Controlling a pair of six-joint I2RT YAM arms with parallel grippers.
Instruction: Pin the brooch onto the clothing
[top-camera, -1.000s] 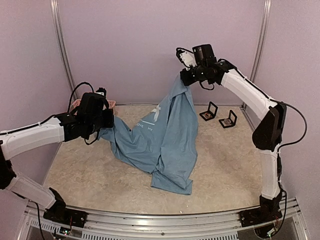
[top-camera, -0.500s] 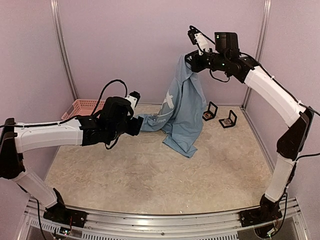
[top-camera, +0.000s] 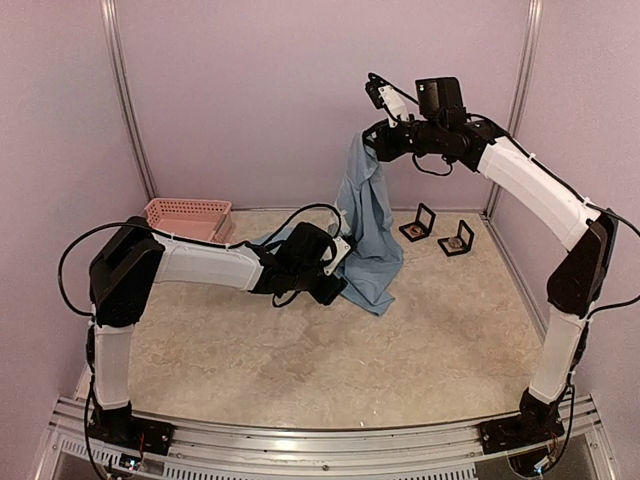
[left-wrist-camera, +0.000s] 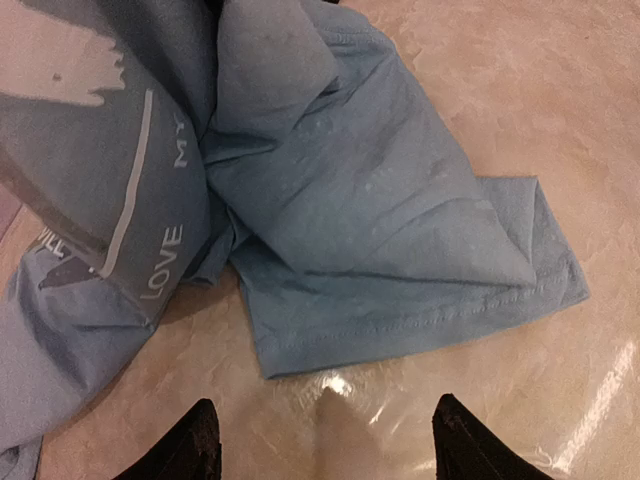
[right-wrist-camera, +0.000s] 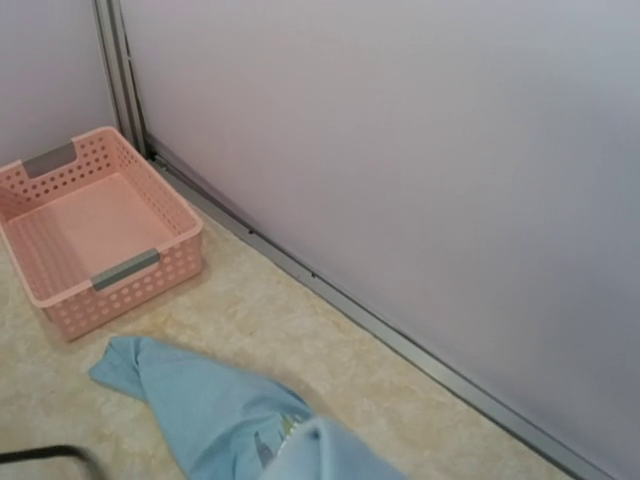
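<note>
The clothing, a light blue T-shirt, hangs from my right gripper, which is shut on its top edge high near the back wall. Its lower part lies crumpled on the table, with white lettering showing in the left wrist view. My left gripper is low over the table just in front of the shirt's hem, open with nothing between its fingers. A fold of the shirt shows in the right wrist view, but that gripper's fingers do not. I cannot make out the brooch.
Two small black open cases stand at the back right of the table. A pink basket, with nothing in it, sits at the back left against the wall.
My left gripper has opened, let go of the shirt and swung right to the table's middle. My right gripper has lifted the shirt higher.
</note>
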